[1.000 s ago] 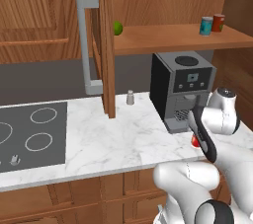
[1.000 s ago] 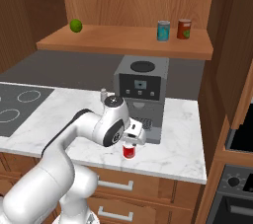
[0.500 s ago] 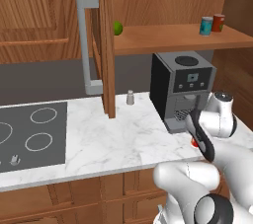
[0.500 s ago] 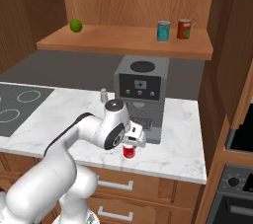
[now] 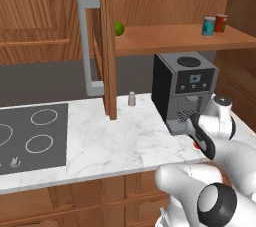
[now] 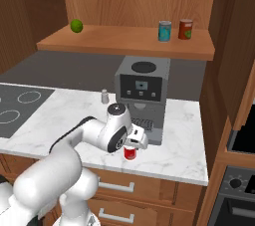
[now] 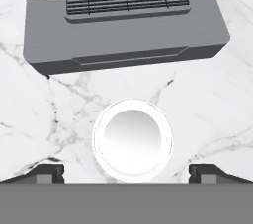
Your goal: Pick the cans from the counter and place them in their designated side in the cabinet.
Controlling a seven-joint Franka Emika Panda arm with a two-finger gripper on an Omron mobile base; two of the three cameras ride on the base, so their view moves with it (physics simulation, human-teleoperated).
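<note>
The bright red can [image 6: 130, 154] stands upright on the marble counter [image 6: 182, 156] just in front of the coffee machine. My gripper [image 6: 133, 141] hangs straight above it, open, pointing down. In the hand view its silvery top [image 7: 132, 139] lies between my spread fingertips [image 7: 47, 173], untouched, with my gripper [image 7: 127, 173] centred on it. From the left, a sliver of the red can [image 5: 196, 146] peeks from under my gripper [image 5: 201, 140]. The teal can [image 6: 165, 31] stands at the right end of the cabinet shelf [image 6: 124, 41]; the teal can [image 5: 208, 26] is upright.
A darker brownish-red can [image 6: 185, 29] stands beside the teal one, and a lime [image 6: 75, 25] lies at the shelf's left. The black coffee machine [image 6: 142, 95] rises right behind my hand. A small grey shaker [image 5: 131, 99], the open cabinet door [image 5: 105, 46] and the hob [image 5: 30, 138] lie leftward.
My hand has sunk a little closer over the red can. The jaws have stayed open and the cans have not moved.
</note>
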